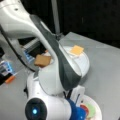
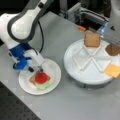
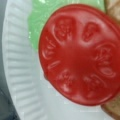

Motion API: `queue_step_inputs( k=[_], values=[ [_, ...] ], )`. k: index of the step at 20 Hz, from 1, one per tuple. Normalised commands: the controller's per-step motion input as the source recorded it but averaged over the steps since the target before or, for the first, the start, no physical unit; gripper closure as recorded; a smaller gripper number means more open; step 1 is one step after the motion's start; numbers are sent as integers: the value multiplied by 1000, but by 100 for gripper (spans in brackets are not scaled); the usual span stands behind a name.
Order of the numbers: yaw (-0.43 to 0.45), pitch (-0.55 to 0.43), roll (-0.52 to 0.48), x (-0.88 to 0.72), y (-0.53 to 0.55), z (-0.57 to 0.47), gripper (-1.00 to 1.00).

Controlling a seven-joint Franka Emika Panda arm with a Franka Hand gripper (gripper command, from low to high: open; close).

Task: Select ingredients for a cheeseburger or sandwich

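Hovering gripper (image 2: 35,68) over ribbed tomato disc (image 3: 81,53) (glossy, round).

Grey table (image 2: 62,32) bears paper plate (image 2: 53,75), divided tray (image 2: 75,50).

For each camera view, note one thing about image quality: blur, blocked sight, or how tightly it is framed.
In a front view the arm is soft and blocks most of the divided tray; in a front view the stack on the paper plate is blurred; the wrist view is filled by the tomato disc, crisp enough to show its moulded seeds.
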Motion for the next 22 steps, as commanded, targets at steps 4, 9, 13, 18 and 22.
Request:
queue_step_inputs(
  k=[4, 9, 13, 18, 22],
  values=[
    [80, 16, -94, -46, 69, 214, -100],
    [19, 110, -151, -216, 183, 419, -100],
    [-38, 120, -276, -366, 270, 386, -100],
    [-105, 71, -396, -512, 389, 228, -100],
    [-154, 68, -575, -656, 553, 149, -100]
  ],
)
